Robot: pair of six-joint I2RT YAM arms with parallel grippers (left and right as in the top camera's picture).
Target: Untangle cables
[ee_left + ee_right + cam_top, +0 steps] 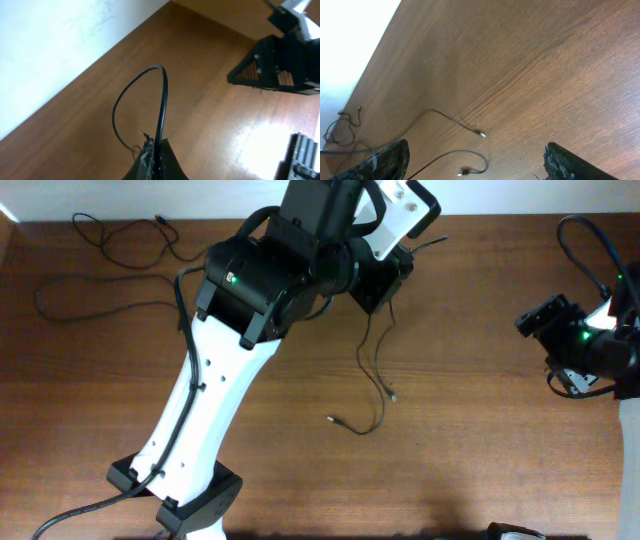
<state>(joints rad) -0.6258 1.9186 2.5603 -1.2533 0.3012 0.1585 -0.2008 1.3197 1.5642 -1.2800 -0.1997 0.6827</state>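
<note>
My left gripper [385, 280] is shut on a thin black cable [371, 358] and holds it above the table at the back centre. Two strands hang from it and end in small plugs on the wood [393, 396] [330, 418]. In the left wrist view the cable [162, 97] arches up out of the shut jaws [154, 146]. More thin black cables [105, 242] lie spread out at the back left. My right gripper [540, 320] is open and empty at the right side. Through its fingers [475, 162] I see the two plug ends [480, 133] [463, 173].
The left arm's white link [200, 410] crosses the table from front left to back centre. The table's back edge meets a white wall [55, 45]. The right arm [280, 70] shows in the left wrist view. Thick arm wiring [585, 240] loops at the right.
</note>
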